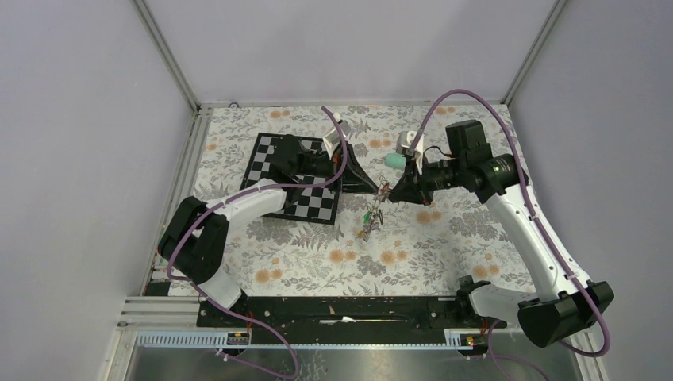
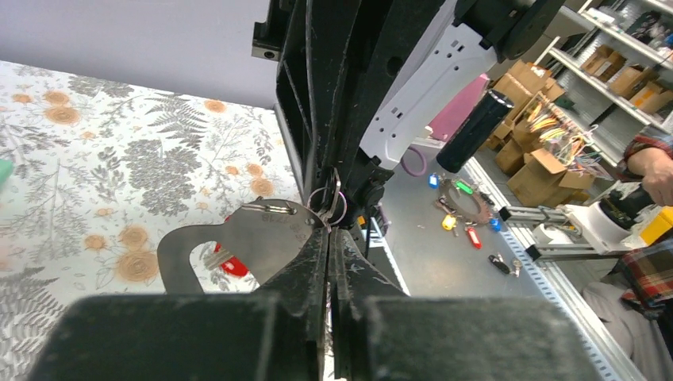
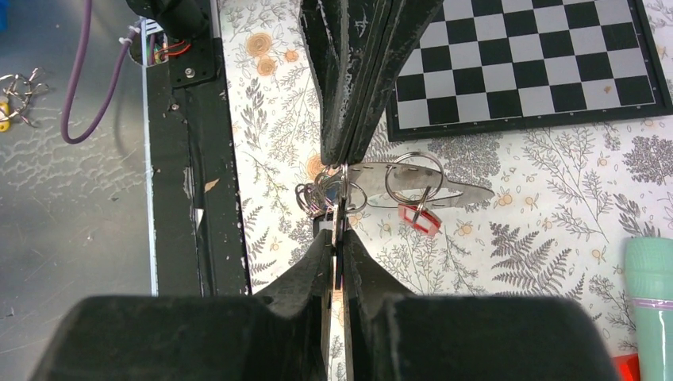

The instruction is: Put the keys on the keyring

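High above the middle of the flowered bench (image 1: 460,254), the two hands are meeting tip to tip. The left hand (image 2: 329,236) is reaching in from the chessboard (image 1: 270,155) side with its fingers pressed fully together. It is pinching one end of the keyring (image 2: 254,234), a flat grey metal loop that is sticking out sideways from its fingertips.

The right hand (image 3: 337,234) is facing it from the opposite side, its fingers standing only a sliver apart. They are nipping into a cluster of small split rings (image 3: 317,197), right beside the gripped end of the keyring. A larger ring (image 3: 413,176) is overlapping the keyring farther along its length, and a red tag (image 3: 419,219) is dangling just under it; whether that ring is threaded through the loop I cannot tell.

Seen from overhead, the keys (image 1: 368,225) are hanging in a bunch directly beneath the two sets of fingertips, trailing down toward the bench. A teal tube (image 1: 393,161) is sitting on the bench just behind the right hand.
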You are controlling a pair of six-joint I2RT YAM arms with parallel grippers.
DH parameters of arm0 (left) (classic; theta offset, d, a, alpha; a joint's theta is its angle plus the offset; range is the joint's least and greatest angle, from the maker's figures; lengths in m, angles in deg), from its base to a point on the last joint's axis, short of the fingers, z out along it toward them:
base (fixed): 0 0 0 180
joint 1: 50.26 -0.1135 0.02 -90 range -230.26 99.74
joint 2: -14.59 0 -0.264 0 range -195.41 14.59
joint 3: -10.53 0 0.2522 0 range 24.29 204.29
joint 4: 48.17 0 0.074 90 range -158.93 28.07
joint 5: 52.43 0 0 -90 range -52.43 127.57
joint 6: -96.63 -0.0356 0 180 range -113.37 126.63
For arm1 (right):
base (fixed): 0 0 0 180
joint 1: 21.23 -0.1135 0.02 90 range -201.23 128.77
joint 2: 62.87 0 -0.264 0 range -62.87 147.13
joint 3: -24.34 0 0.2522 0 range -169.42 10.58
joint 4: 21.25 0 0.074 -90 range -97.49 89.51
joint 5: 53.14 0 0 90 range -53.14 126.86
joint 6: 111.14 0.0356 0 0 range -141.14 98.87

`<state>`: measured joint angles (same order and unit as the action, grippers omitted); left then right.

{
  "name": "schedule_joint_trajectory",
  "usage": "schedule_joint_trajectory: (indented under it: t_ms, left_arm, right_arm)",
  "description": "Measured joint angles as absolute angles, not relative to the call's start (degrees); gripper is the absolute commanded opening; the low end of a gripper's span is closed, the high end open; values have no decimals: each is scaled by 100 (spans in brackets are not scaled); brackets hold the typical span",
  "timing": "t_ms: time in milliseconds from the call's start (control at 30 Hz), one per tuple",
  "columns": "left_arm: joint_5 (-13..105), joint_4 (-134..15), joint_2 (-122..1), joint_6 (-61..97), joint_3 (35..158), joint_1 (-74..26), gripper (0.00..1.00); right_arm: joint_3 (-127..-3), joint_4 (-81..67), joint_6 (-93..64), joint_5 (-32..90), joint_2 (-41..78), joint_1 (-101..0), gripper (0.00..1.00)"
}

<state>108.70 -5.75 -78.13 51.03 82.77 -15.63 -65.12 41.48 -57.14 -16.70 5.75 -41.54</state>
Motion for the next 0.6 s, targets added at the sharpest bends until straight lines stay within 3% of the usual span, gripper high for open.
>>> schedule_joint_trajectory:
  t_ms: [100,233,600]
  left_arm:
    - [10846,-804,-7772,4852,8269,-1613,14]
    - [10844,-1420,-7534,4342,8070,-1858,36]
    - [10713,-4631,-6670,1835,7923,-2582,66]
  right_arm:
    - [-6523,4187,-5725,-1552,614,-4174,0]
    - [-6512,4240,-5712,-1360,715,-4277,0]
    - [-6289,4089,-5542,-1159,1279,-4817,0]
